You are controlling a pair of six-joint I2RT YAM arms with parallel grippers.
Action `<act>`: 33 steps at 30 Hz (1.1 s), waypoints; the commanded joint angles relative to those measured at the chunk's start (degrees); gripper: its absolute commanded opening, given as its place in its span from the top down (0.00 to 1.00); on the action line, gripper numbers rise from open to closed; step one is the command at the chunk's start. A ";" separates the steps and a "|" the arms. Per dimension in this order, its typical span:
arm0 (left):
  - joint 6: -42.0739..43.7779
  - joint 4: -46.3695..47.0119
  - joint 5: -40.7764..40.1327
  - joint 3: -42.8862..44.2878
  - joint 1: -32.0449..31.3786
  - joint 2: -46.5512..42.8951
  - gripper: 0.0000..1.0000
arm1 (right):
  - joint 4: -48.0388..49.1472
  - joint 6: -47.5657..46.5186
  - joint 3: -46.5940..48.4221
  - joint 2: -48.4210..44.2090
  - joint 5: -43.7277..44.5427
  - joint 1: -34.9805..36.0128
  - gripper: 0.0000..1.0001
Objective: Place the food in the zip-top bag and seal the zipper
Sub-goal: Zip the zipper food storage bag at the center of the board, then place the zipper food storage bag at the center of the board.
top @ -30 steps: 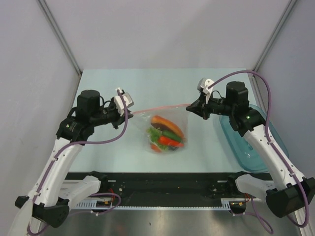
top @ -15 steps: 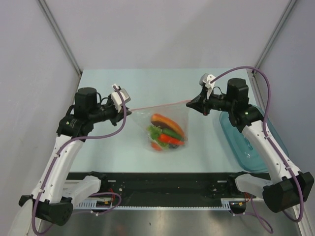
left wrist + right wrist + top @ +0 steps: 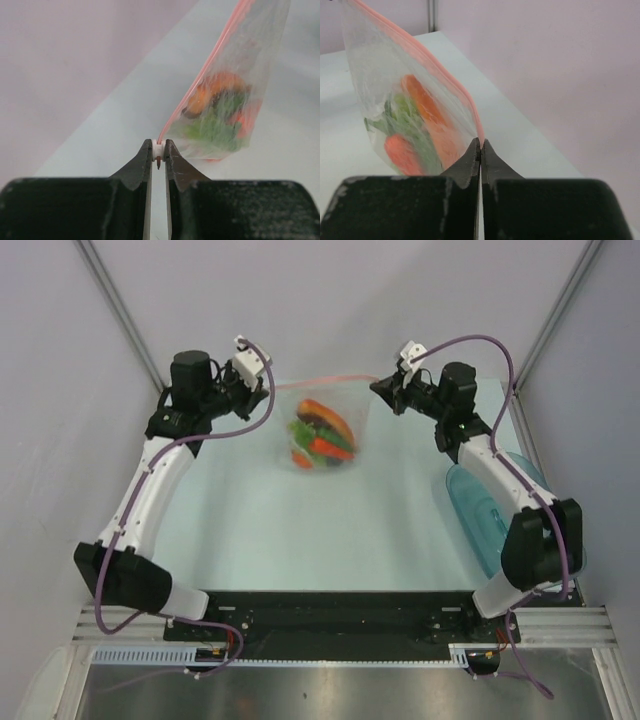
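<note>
Between the fingertips of the left gripper (image 3: 158, 150), clamped down hard on one end of the zipper (image 3: 210, 65). Same over at the right gripper (image 3: 480, 145): pinching the other end tight. Holding the bag (image 3: 352, 408) stretched between the two, with the food (image 3: 320, 437) bunched low, hanging under both grips.

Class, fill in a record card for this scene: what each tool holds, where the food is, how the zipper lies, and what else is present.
left tool: shut on one end of the zipper
right tool: shut on the other end
zip-top bag: hanging between them
food: inside the bag
zipper line: stretched straight
also present: teal bowl, right side of the table
</note>
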 commanded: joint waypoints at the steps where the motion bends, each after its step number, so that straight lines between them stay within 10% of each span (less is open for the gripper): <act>1: -1.21 8.92 -4.49 4.97 1.97 2.85 0.98 | 11.58 -0.29 7.84 7.10 4.74 -1.09 1.00; 15: 6.44 3.22 4.39 -29.88 1.88 -6.97 1.00 | -36.73 -14.61 0.40 10.55 -10.11 5.31 1.00; 26: 12.13 -0.90 8.69 -49.16 -0.13 -22.01 0.88 | -43.18 -24.01 -13.67 5.37 -2.74 17.54 0.98; 28: 13.20 -1.79 8.35 -51.62 -1.28 -23.50 0.84 | -43.53 -24.28 -14.29 4.75 -2.20 17.98 0.90; 33: 15.57 -5.21 6.07 -53.91 -2.34 -28.43 0.69 | -53.71 -30.06 -14.29 -0.25 -3.35 18.07 0.34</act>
